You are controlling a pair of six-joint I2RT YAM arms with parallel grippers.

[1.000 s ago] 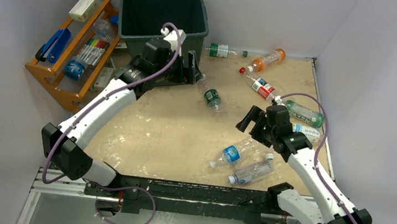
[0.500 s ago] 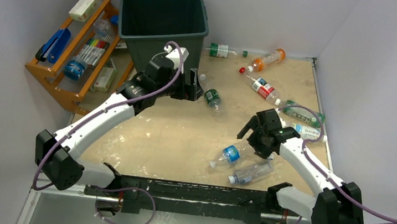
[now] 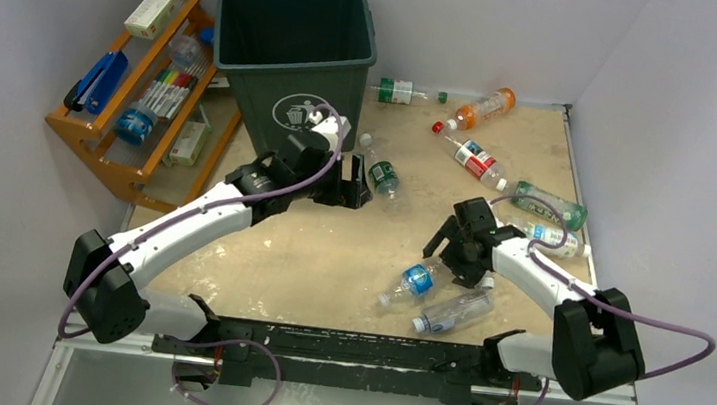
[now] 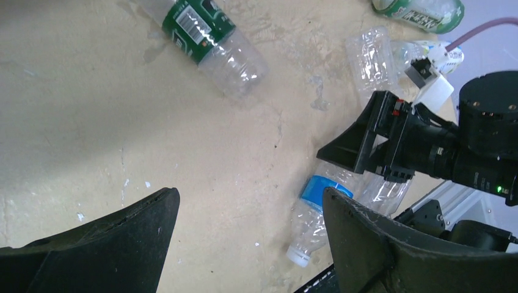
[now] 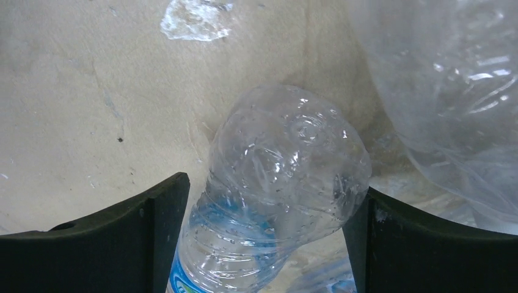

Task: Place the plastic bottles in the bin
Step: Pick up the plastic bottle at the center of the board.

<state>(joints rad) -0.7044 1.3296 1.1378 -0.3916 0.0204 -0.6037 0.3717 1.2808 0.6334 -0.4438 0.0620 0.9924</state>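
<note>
Right claw point(image 5: 269, 201) stands apart, the blue bottle point(image 5: 284, 171) lying between its fingers at lower centre. Left claw point(image 4: 250, 204) also apart; green bottle point(image 4: 207, 30) upper left. Bin point(image 3: 295, 55) upper left.

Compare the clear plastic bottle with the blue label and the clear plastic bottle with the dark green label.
The blue-label bottle wears blue, the green-label bottle dark green. The blue-label bottle lies between the spread fingers of the right gripper; the green-label bottle lies free, nearer the dark green bin. Both are clear, on their sides, outside the bin.
</note>
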